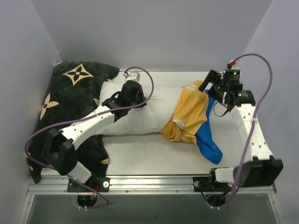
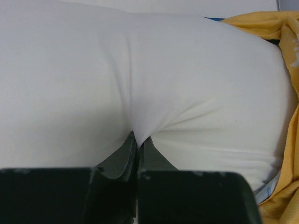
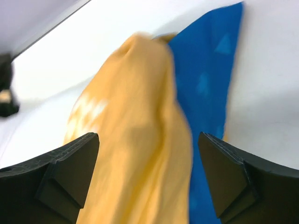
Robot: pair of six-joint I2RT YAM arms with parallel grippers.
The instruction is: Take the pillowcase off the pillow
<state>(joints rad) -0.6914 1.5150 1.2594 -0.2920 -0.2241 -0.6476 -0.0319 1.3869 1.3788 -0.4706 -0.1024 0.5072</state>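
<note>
While my left claw point(image 2: 138, 144) is clamped tight on a pinch of the white pillow point(image 1: 149, 114), my right claw point(image 3: 148, 140) gapes wide and holds nothing. The pillowcase point(image 1: 191, 112) shows as a blur between its fingers, untouched by either. It lies bunched, yellow side out, over the pillow's right end, with a blue tail trailing onto the table point(image 1: 149, 158) toward my right base.

My worry is that if I close too deep into that heap I may catch pillow along with cloth. Pulling would then drag both and fight my left hold. Gripping only the loose tail might stretch the cloth without freeing the end. My left pinch also looks shallow, so a hard tug could rip it loose.
</note>
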